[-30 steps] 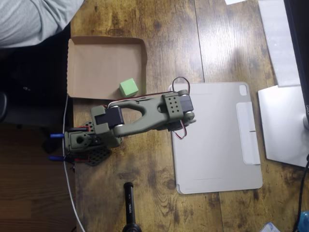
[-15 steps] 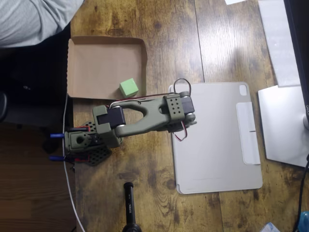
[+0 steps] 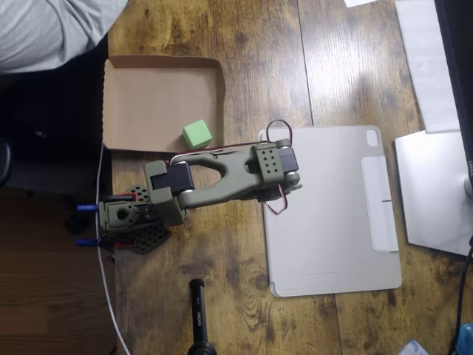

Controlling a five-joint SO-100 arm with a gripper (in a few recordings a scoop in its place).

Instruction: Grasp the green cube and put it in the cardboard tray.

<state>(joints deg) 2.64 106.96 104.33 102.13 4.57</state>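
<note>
Under the olive-green arm, seen from overhead, the claw is tucked beneath the wrist housing at the left edge of the grey tablet cover, so I cannot tell whether its fingers are spread or closed, nor whether they hold anything. A loop of black and red wire curls just above the wrist.

Up and to the left of the claw, the green cube sits inside the cardboard tray, close to the tray's lower right corner, near the right rim. It is the one thing lying in the tray. The arm's upper link runs just below that corner, apart from the cube.

Left of the claw, the arm's base stands on the wooden table, with a white cable trailing down past it. Below and left of the claw, a black cylindrical object pokes in from the bottom edge; it carries small writing, too fine to read. Far to the right lies a pale flat device. A person's grey sleeve fills the top left corner.
</note>
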